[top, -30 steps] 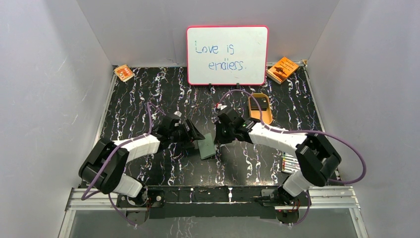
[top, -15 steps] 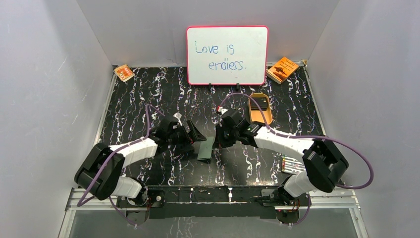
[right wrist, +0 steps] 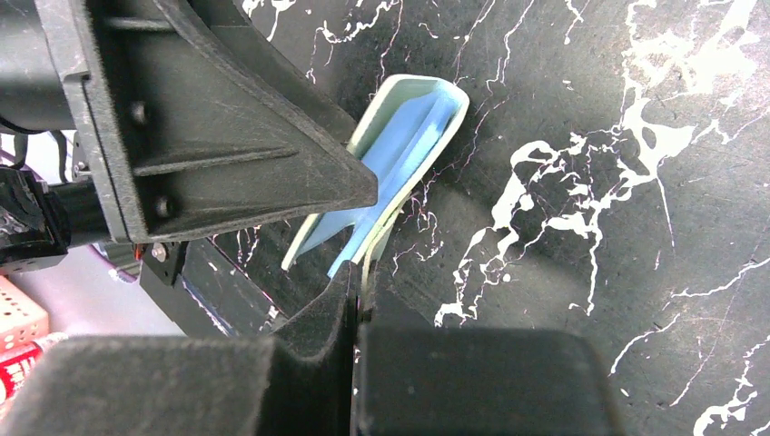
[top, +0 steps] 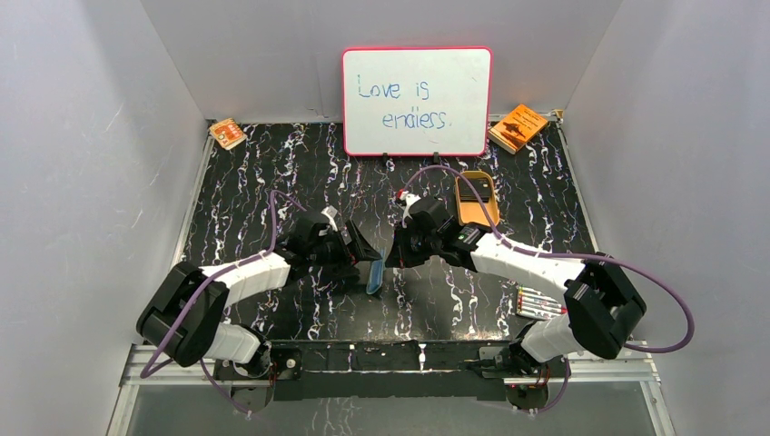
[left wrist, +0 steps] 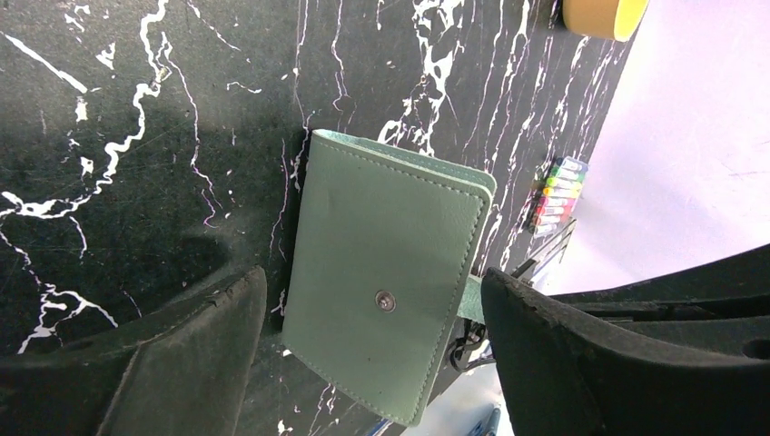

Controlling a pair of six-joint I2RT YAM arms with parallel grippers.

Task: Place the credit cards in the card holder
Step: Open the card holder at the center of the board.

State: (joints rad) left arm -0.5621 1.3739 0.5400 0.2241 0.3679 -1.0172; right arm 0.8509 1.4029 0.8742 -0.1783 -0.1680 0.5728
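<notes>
Standing up on edge, the card holder [top: 374, 273] is between 2 grippers. The right gripper [right wrist: 356, 292] is pinched tight on its thin flap. The left gripper [left wrist: 370, 289] has its jaws wide apart around it. Dark credit cards [top: 472, 190] lie in the tan tray [top: 493, 212].

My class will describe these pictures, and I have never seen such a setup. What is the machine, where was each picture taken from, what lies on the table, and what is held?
Two white robot arms stand at the near edge of a black marbled table. One picture looks down from above; two come from wrist cameras. The right gripper is shut on an edge of the flat grey-green card holder, holding it tilted up; the left gripper stands open around it. Small dark credit cards lie in a tan oval tray. A pink-rimmed whiteboard stands behind.
</notes>
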